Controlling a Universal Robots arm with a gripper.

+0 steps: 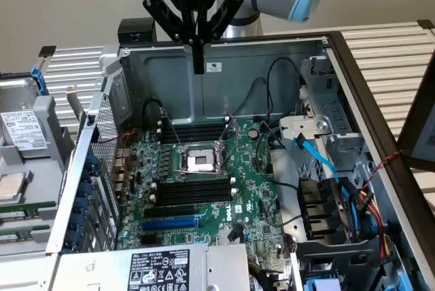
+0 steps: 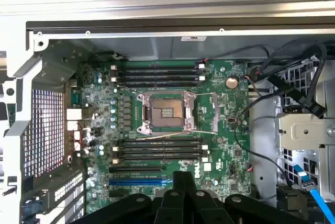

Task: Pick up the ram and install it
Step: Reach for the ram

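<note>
**Pick-up stage, judged not yet made.** The gripper (image 1: 198, 65) hangs over the far wall (image 1: 272, 41) of the open computer case, its claw pressed together on nothing visible. The ram (image 1: 26, 207), judged to be the thin green board outside the case at the exterior view's left, lies well apart from it. The black memory slots (image 1: 194, 191) beside the CPU socket (image 1: 199, 162) stand empty. A grasp calls for spread fingers. Case walls and black cables (image 1: 285, 66) bound the room above the motherboard (image 1: 251, 202).
</note>
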